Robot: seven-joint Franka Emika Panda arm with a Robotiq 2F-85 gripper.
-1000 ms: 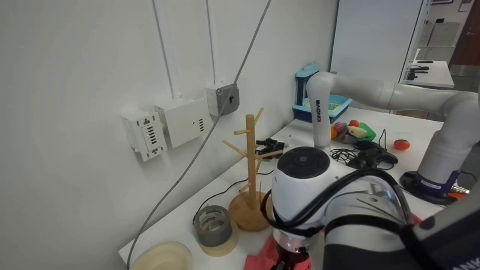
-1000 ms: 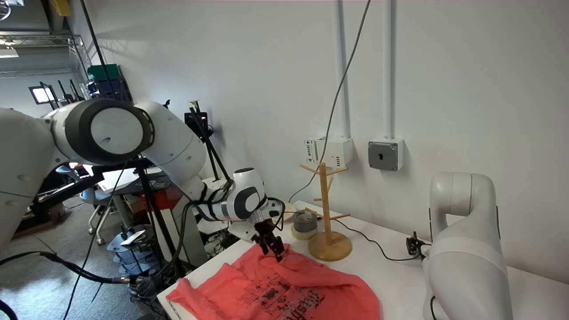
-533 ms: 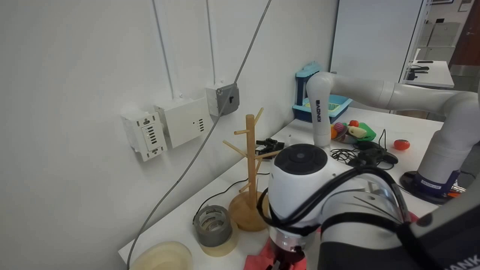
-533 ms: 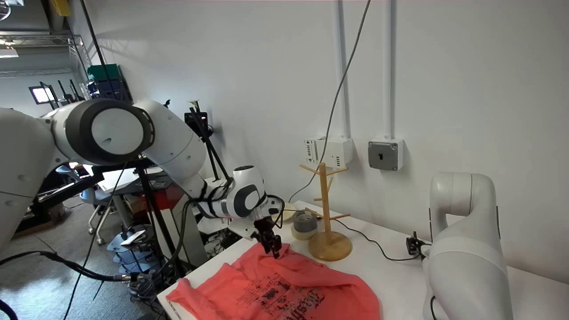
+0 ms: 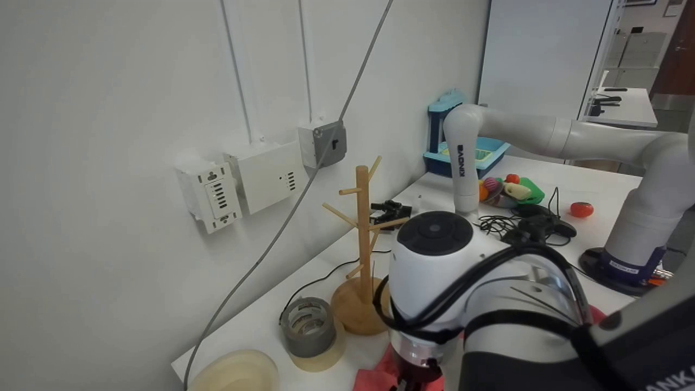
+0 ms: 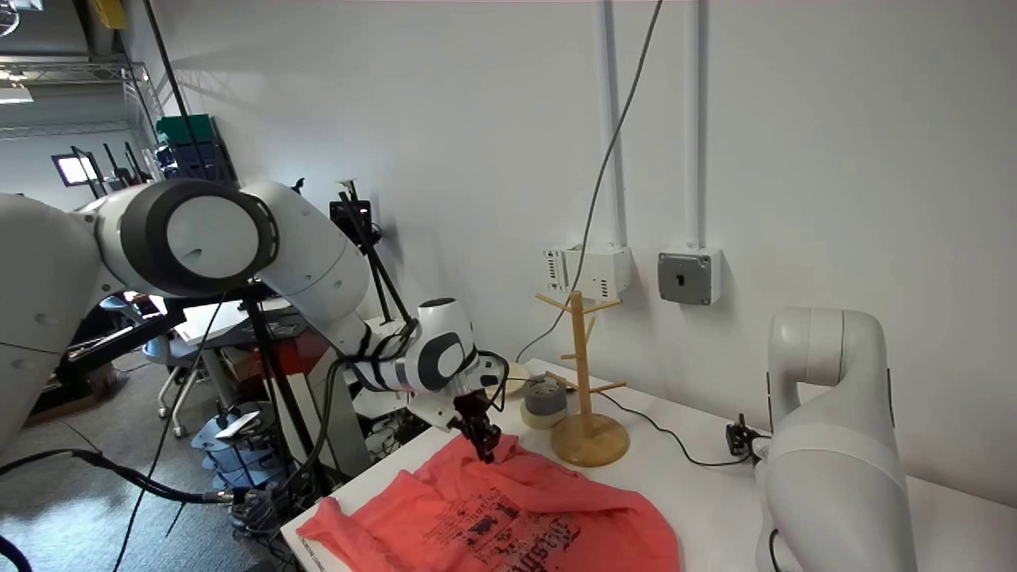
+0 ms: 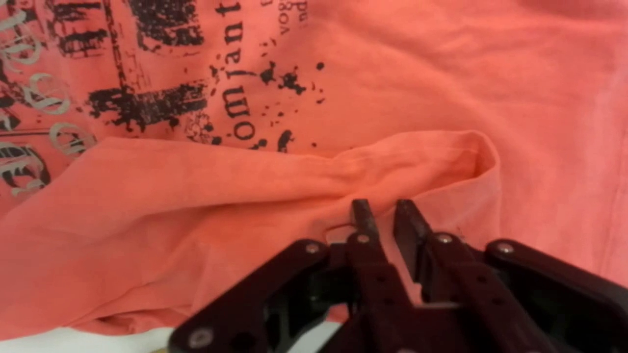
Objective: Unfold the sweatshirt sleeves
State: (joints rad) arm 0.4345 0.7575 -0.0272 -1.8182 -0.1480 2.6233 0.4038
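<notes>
White walls [image 6: 834, 159] back a white table [image 6: 723, 508], with a grey-faced square electrical box [image 5: 332, 142] mounted above it. Spread on that table is a large, soft, coral-red fabric sweatshirt [image 6: 477, 504], dark printed lettering [image 7: 235, 73] across its chest; in an exterior view it runs out of frame at the bottom. One long tubular sleeve [image 7: 211, 181] of the same cloth is folded over the body and partly covers the print, its open cuff [image 7: 456, 154] resting on the garment.

Close to that cuff, the black jointed two-finger gripper [image 7: 383, 203] points down over the sleeve, carried by a white arm with black bands [image 6: 314, 262]. Its fingers [image 7: 364, 218] stand nearly parallel, a narrow gap between them with pinkish cloth showing through; I cannot tell whether they pinch any of it.

Just beside the sweatshirt stands an upright light-wood mug tree [image 6: 581, 361] on a round base. Next to it, a grey roll of tape [image 5: 317, 343] sits on a beige roll [image 5: 320, 364]. Farther along, a smooth light-grey Kinova arm [image 5: 535, 133] bends over the table, near a blue plastic stand [image 5: 436, 130], a heap of colourful toy-like food [image 5: 516, 190], a round red tomato-like object [image 5: 581, 209] and a black controller [image 5: 537, 225].
</notes>
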